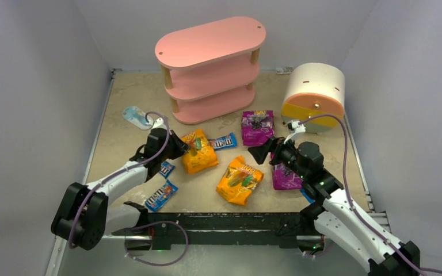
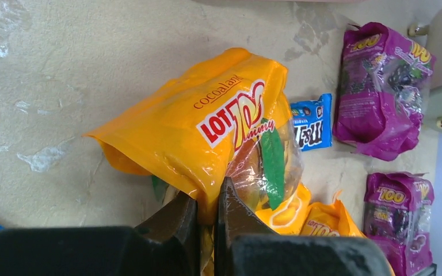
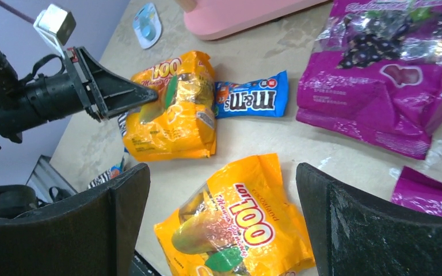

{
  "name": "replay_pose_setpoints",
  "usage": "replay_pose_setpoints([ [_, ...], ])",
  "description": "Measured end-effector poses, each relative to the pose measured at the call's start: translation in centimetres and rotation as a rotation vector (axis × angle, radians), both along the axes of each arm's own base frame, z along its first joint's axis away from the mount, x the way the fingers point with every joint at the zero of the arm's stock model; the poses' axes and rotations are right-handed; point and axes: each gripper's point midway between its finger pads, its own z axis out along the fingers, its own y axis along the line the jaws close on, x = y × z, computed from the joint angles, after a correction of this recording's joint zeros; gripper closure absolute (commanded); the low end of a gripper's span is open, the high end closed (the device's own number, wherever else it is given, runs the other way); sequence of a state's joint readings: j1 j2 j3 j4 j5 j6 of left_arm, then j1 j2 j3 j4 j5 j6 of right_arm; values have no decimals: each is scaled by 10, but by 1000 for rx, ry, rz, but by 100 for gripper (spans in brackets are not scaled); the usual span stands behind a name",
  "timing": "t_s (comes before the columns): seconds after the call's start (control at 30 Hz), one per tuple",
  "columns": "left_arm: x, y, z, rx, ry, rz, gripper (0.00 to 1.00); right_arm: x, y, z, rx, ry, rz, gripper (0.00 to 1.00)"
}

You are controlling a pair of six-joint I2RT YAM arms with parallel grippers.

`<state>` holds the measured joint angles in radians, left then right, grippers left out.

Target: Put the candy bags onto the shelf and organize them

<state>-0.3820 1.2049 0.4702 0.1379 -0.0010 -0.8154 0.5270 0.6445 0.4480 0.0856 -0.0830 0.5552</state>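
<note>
My left gripper (image 2: 207, 198) (image 1: 189, 146) is shut on the edge of a glossy orange candy bag (image 2: 207, 121) (image 1: 200, 156), which rests on the table in front of the pink shelf (image 1: 210, 66). A second orange bag (image 1: 240, 180) (image 3: 242, 224) lies mid-table, below my right gripper (image 3: 221, 172) (image 1: 263, 152), which hovers open with nothing between its fingers. Two purple bags (image 1: 257, 126) (image 1: 285, 175) lie to the right. One blue M&M's packet (image 1: 223, 141) sits beside the held bag, and two more (image 1: 161, 195) (image 1: 166, 168) lie under the left arm.
A white, orange and yellow cylindrical drawer unit (image 1: 315, 95) stands at the back right. A pale blue-and-white oval item (image 1: 135, 117) lies left of the shelf. Grey walls enclose the table on three sides.
</note>
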Motion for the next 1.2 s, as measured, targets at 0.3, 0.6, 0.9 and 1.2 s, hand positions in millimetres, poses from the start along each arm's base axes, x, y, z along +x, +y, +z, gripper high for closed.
replay_pose_setpoints([
  [0.3,-22,-20,53,-118,-152,-157,100,-7,43,-1,85,37,220,2],
  [0.6,-38,-48,143,-336,-413,-312,100,-23,84,4,150,25,404,2],
  [0.9,-48,-50,206,-481,-550,-320,100,-26,116,23,182,-52,483,3],
  [1.2,-67,-42,255,-580,-692,-325,100,-18,127,59,265,-175,466,5],
])
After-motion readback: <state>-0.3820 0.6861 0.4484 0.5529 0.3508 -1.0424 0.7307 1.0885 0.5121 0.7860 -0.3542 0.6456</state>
